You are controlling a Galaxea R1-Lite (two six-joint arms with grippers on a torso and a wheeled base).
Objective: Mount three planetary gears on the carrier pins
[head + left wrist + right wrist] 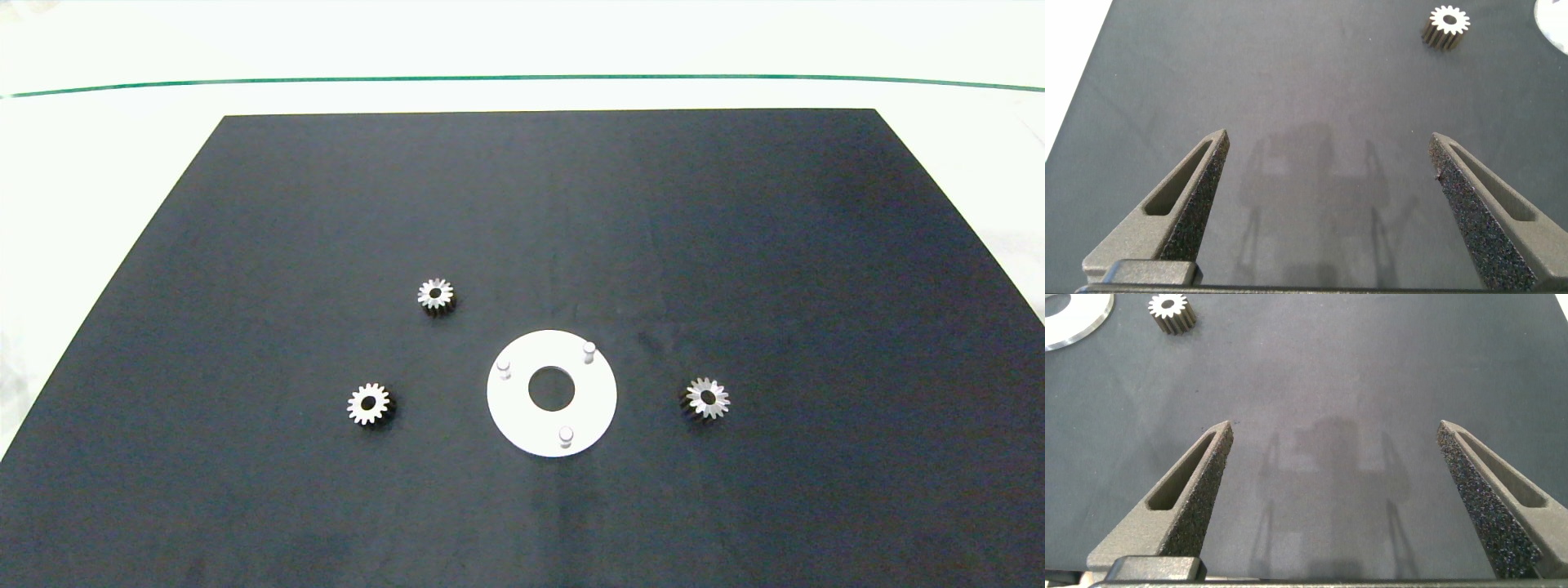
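I see a flat black mat [522, 245] carrying a flat white round disc [522, 416] at centre, its three short white carrier pins [565, 436] upright and bare. Nothing is installed yet. Three small silvery toothed planetary gears [435, 295] lie flat, bores pointing up, at ten, nine and three o'clock from it. My left gripper [1329, 175] and right gripper [1335, 469] both hover spread wide, empty.

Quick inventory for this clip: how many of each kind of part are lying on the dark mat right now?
Planetary gears: 3, all loose on the mat
White disc: 1
Carrier pins on the disc: 3, all bare
Total: 7
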